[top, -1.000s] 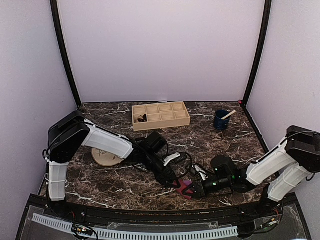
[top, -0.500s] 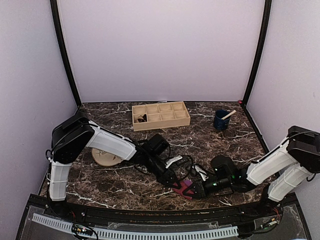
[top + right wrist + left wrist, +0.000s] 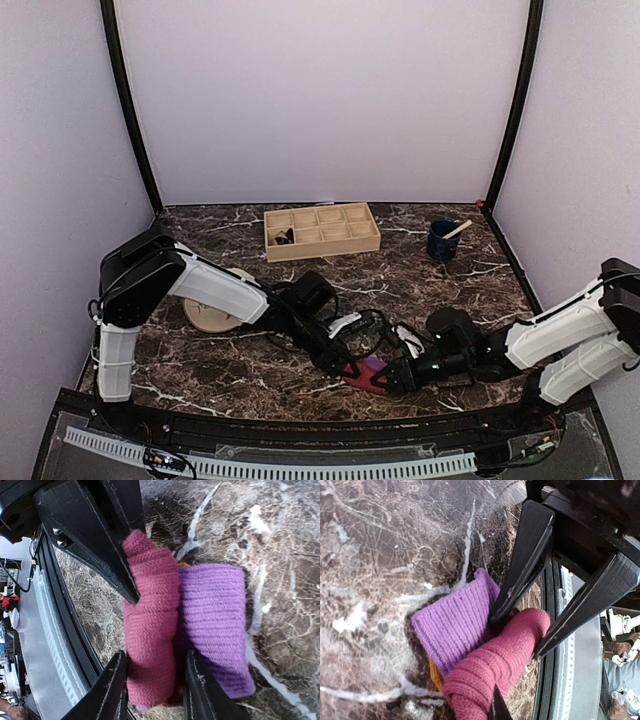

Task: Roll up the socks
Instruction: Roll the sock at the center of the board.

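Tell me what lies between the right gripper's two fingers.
The sock: its rolled magenta end lies in the gap in the right gripper, whose fingers are opening. The right wrist view shows it.

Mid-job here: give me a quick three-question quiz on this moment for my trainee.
1. True or false: the left tool and the right tool both pinch the knitted magenta-and-purple sock.
2. The sock's purple cuff lies: A on the dark marble table; B in a tray; C on a plate.
3. Which compartment of the light wooden divided tray holds a small dark item?
Key: 1 false; 2 A; 3 near-left corner.
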### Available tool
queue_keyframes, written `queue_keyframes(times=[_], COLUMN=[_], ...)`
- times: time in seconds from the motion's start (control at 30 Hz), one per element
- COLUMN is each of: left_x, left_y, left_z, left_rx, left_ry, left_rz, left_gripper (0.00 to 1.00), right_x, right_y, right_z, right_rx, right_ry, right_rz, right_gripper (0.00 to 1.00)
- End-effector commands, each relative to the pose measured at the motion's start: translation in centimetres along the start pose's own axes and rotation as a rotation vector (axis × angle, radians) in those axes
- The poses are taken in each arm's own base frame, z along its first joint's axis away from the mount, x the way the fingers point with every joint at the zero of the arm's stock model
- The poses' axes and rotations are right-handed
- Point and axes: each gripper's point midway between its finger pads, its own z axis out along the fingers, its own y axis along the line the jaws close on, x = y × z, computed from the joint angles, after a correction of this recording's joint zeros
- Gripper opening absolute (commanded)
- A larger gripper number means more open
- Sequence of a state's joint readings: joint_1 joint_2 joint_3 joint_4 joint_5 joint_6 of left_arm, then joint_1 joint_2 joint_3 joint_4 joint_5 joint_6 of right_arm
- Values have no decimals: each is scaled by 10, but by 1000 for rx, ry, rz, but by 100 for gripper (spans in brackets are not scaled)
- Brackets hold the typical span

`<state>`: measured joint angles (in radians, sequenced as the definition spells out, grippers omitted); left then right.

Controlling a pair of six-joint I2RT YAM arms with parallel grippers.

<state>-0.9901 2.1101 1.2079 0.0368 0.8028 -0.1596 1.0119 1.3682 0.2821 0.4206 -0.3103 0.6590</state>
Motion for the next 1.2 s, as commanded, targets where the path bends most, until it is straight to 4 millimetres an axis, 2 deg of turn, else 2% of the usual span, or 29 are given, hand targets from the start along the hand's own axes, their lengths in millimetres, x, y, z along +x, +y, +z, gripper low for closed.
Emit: queue_keyframes(times=[0.0,0.47,0.83,0.9,1.0,1.17], left_x=[18,7,2,2,4,5], left_y=[7,2,-3,-4,-5,-6], left_z=[-10,-8,-5,-3,-1,1], left_rx=[-65,-34,-9,2,15,27], left_ry=[39,41,51,59,73,88], left_rz=[-65,-75,-70,-69,-69,-68], left_gripper=[0,0,0,0,0,0], right_x=[-11,-19,-17,-17,-15,-7], right_y=[-5,0,23,25,30,33], right_z=[-5,-20,-21,-21,-17,-5], right_rx=[54,201,379,440,502,592], right_ry=[-36,-93,-103,-104,-84,-22], right_rz=[-36,-148,-341,-396,-479,-586], right_gripper=[35,42,47,50,56,58])
